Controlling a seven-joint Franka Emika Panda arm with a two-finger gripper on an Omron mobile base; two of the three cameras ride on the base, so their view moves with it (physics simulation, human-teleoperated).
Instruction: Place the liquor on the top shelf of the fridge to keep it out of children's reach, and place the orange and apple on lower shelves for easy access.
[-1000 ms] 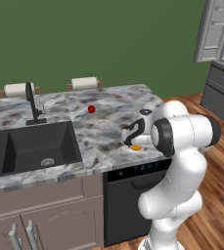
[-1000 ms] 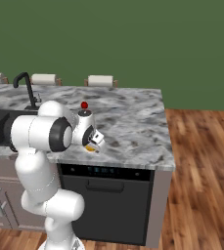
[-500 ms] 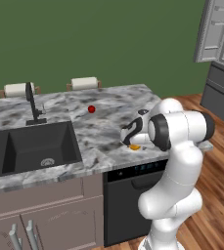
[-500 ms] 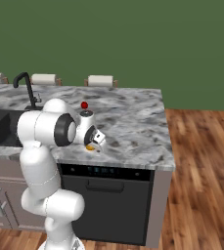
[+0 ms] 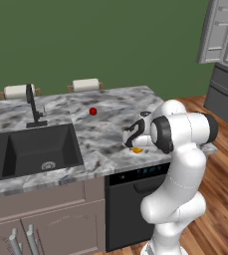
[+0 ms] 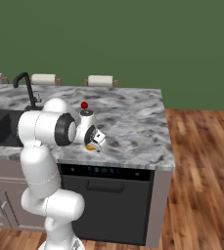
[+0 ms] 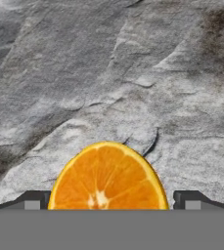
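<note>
The orange (image 7: 107, 178) lies cut face up on the marble counter (image 5: 105, 134), near its front edge. My gripper (image 7: 108, 200) is down over it, open, with a dark fingertip (image 7: 33, 200) on either side and a gap to the fruit. From the base views the gripper (image 5: 134, 145) (image 6: 92, 142) hangs low over the orange (image 5: 137, 150) (image 6: 89, 148). The apple (image 5: 93, 111) (image 6: 84, 105) sits farther back on the counter, apart from the hand. The fridge (image 5: 225, 50) stands at the far right with a door open. The liquor and the fridge's shelves are out of view.
A dark sink (image 5: 31, 149) with a black faucet (image 5: 33, 104) takes up the counter's left part. White-cushioned stool backs show behind the back edge. A dishwasher (image 5: 135, 199) sits under the counter below the hand. Wooden floor (image 6: 201, 185) lies to the right.
The arm has shifted a little and the hand has stayed low over the orange. The jaws stay wide and the fruit has not moved.
</note>
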